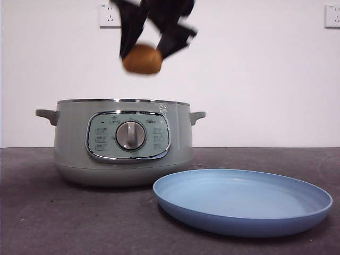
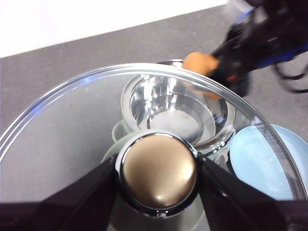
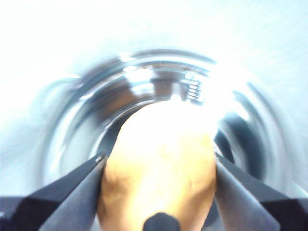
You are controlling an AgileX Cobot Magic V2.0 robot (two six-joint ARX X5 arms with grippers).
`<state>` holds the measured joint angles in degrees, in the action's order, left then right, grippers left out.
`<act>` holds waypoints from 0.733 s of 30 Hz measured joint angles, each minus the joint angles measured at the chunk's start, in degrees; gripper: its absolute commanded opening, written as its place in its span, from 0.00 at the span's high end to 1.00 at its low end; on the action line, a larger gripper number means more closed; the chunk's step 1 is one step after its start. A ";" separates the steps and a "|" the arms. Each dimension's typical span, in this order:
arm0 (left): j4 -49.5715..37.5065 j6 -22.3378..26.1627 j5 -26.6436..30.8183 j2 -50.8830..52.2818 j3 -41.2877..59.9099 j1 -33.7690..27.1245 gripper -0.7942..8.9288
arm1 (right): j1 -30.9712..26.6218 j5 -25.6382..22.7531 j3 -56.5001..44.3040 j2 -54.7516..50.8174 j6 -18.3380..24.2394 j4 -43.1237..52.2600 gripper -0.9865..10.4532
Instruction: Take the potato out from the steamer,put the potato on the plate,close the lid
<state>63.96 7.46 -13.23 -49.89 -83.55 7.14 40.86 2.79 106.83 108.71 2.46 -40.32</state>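
I have the right gripper (image 1: 142, 53) up in the air above the steamer (image 1: 123, 142), its two black jaws clamped on either side of the potato (image 1: 142, 59). In the front view the potato hangs clear of the pot's rim, a little right of the pot's centre, with white wall behind it. The arm is blurred there. My right wrist view is blurred and overexposed too, but I can see the potato (image 3: 159, 168) filling the space between the jaws, with the steamer's shiny open bowl (image 3: 159, 106) below it.

My left gripper (image 2: 156, 173) is closed on the knob (image 2: 156, 171) of the lid (image 2: 57, 130), one jaw on each side of it. The knob looks bronze-coloured with a chrome ring from this camera. Through the glass I look down on the open steamer (image 2: 173, 113), the right gripper (image 2: 216, 67) carrying the potato (image 2: 199, 61) over its far edge, and part of the plate (image 2: 264, 163).

The plate (image 1: 241, 201) sits on the dark table (image 1: 42, 212), near and to the right of the steamer, just beside its base. The steamer's control panel and dial (image 1: 130, 135) face me.
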 measured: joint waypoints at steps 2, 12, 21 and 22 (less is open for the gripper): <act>-0.83 0.00 -0.09 -0.02 0.00 0.00 0.93 | 0.00 0.00 0.00 -3.30 0.37 -4.09 0.92; -1.73 0.02 -3.85 -0.68 0.00 0.00 0.93 | 0.00 0.00 -0.02 -16.70 2.16 -19.74 0.93; -2.93 0.02 -6.16 -1.75 0.00 0.00 0.93 | -0.02 -0.33 -16.20 -27.89 2.19 -17.22 0.93; -3.02 0.02 -6.21 -1.81 0.00 0.00 0.93 | 0.00 -0.33 -18.84 -29.24 1.73 -15.91 0.93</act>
<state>60.95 7.49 -19.44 -51.70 -83.55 7.14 40.86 2.46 87.99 79.46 4.19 -56.23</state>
